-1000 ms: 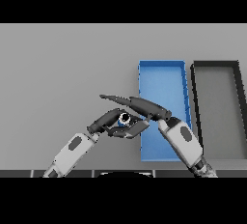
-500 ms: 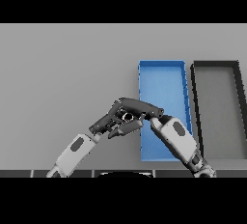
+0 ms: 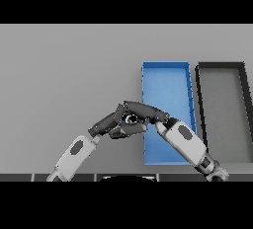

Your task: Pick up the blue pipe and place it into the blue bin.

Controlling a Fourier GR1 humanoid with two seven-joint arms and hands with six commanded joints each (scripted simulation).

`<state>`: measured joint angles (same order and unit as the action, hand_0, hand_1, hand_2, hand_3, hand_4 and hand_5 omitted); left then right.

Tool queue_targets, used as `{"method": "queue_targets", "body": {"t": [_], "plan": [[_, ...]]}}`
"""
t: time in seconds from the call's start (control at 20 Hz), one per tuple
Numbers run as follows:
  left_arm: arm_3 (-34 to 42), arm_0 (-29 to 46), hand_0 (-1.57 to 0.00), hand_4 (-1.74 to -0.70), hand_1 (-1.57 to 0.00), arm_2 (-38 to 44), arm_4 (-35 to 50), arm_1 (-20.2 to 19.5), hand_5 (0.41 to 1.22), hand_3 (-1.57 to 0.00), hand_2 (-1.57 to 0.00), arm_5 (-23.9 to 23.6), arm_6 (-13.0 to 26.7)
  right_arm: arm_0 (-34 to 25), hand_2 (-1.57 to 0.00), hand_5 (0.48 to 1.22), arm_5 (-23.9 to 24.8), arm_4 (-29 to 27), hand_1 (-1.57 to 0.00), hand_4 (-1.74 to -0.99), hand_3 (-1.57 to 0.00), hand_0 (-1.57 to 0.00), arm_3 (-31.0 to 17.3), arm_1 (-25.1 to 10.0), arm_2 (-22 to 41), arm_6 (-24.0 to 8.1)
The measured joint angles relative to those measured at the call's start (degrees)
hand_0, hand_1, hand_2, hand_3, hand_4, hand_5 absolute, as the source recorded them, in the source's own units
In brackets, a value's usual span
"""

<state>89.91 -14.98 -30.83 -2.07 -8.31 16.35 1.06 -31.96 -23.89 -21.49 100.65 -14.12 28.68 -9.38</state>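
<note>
Plain grey table (image 3: 64, 70) carrying rectangular blue bin (image 3: 165, 77); left hand (image 3: 111, 122), right hand (image 3: 146, 112) curling round barely visible blue pipe (image 3: 131, 120) beside bin; placing remaining.

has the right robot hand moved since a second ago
Yes. The right robot hand has drawn in toward the blue bin, its fingers reaching less far out from the bin's left wall and now curled against the left robot hand.

One blue bin (image 3: 168, 85), one dark bin (image 3: 225, 95), two hands meeting
</note>
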Motion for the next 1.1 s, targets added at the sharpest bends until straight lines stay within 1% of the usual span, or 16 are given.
{"method": "queue_targets", "body": {"t": [0.05,0.1,0.15,0.2,0.3,0.35,0.45,0.5,0.6,0.65,0.75,0.8,0.9,0.95,1.0,1.1], "plan": [[-0.27,-0.12,-0.59,-1.22,-0.55,-0.29,-1.39,-0.93,1.221,-0.55,-0.5,1.82,-1.63,-0.13,-1.56,1.199,-0.07,-0.45,-1.56,-1.49,-1.55,-1.56,0.05,-0.25,0.17,-1.07],[-0.11,0.07,-0.47,-1.14,-0.44,-0.5,-2.71,-1.33,1.187,-0.44,-0.4,3.11,-2.05,-0.08,-1.56,1.204,0.07,0.21,-1.56,-1.491,-1.55,-1.56,0.3,-0.16,0.81,-1.3],[-0.02,-0.07,-0.38,-1.09,-0.35,-0.32,-4.08,-0.97,1.113,-0.35,-0.32,3.62,-1.67,0.53,-1.56,1.207,-0.22,0.28,-1.56,-1.492,-1.56,-1.56,0.8,-0.75,1.03,0.21],[0.09,0.56,-0.3,-1.04,-0.28,-0.15,-4.66,-0.83,1.02,-0.28,-0.26,4.12,-2.91,0.03,-1.56,1.21,-0.29,-0.19,-1.56,-1.493,-1.56,-1.56,0.66,-0.97,0.95,-0.47],[-0.16,0.47,-0.19,-0.97,-0.18,0.28,-5.98,-0.43,0.849,-0.18,-0.16,3.65,-3.97,-0.18,-1.57,1.214,0.08,-0.97,-1.57,-1.495,-1.56,-1.57,1.27,-0.78,1.04,-0.47],[-0.3,0.26,-0.15,-0.94,-0.14,0.44,-6.53,-0.18,0.785,-0.14,-0.13,3.45,-2.78,-0.07,-1.57,1.215,0.28,-0.93,-1.57,-1.496,-1.57,-1.57,1.08,-0.6,1.13,-0.72],[-0.5,0.08,-0.1,-0.9,-0.09,1.2,-7.29,-0.75,0.697,-0.09,-0.08,3.47,-3.19,-0.39,-1.57,1.217,0.24,0.26,-1.57,-1.496,-1.57,-1.57,0.98,-0.31,1.93,-0.66],[-0.13,-0.05,-0.08,-0.89,-0.07,1.16,-7.11,-0.11,0.664,-0.07,-0.07,3.34,-2.97,-0.47,-1.57,1.218,0.24,0.6,-1.57,-1.495,-1.57,-1.57,0.83,-0.6,1.84,-1.16],[-0.14,0.27,-0.05,-0.89,-0.05,1.62,-6.77,0.22,0.617,-0.05,-0.04,3.4,-1.81,-0.01,-1.57,1.219,0.39,0.67,-1.57,-1.491,-1.57,-1.57,0.66,-0.79,1.6,-0.9],[-0.74,-0.33,-0.04,-0.89,-0.04,1.9,-5.99,1.27,0.599,-0.04,-0.03,3.64,-0.83,-0.09,-1.57,1.22,0.07,0.6,-1.57,-1.49,-1.57,-1.57,0.11,-0.68,1.46,-0.85],[-1.15,-0.11,-0.03,-0.89,-0.02,2.9,-5.1,1.08,0.576,-0.02,-0.02,3.99,-1.88,-0.2,-1.57,1.22,0.1,0.59,-1.57,-1.489,-1.57,-1.57,0.24,-0.47,1.22,-1.53],[-1.13,-0.03,-0.02,-0.9,-0.02,2.99,-4.7,1.38,0.569,-0.02,-0.02,3.95,-1.23,-0.41,-1.57,1.22,-0.09,-0.12,-1.57,-1.488,-1.57,-1.57,-0.18,-0.14,0.73,-1.93],[-1.23,0.39,-0.01,-0.9,-0.01,2.76,-5.15,1.5,0.555,-0.01,-0.01,3.51,-0.6,-0.79,-1.57,1.221,0.55,-1.48,-1.57,-1.49,-1.57,-1.57,0.38,0.5,0.14,-4.16],[-1.42,0.64,-0.01,-0.9,-0.01,2.52,-5.36,1.77,0.548,-0.01,-0.01,3.29,-0.38,-1.11,-1.57,1.221,0.85,-3.23,-1.57,-1.491,-1.57,-1.57,0.47,0.79,-0.41,-6.24],[-1.04,1.15,-0.01,-0.91,-0.01,2.36,-5.16,1.89,0.541,-0.01,-0.01,3.32,-0.07,-1.31,-1.57,1.221,1.54,-7.45,-1.57,-1.541,-1.57,-1.57,1.23,0.54,-1.57,-7.49],[-0.74,1.26,0.0,-0.91,0.0,2.28,-5.06,1.78,0.524,0.0,0.0,3.44,1.22,-2.99,-1.57,1.221,3.0,-13.1,-1.57,-1.613,-1.57,-1.57,2.76,-0.42,-3.09,-10.38]]}}
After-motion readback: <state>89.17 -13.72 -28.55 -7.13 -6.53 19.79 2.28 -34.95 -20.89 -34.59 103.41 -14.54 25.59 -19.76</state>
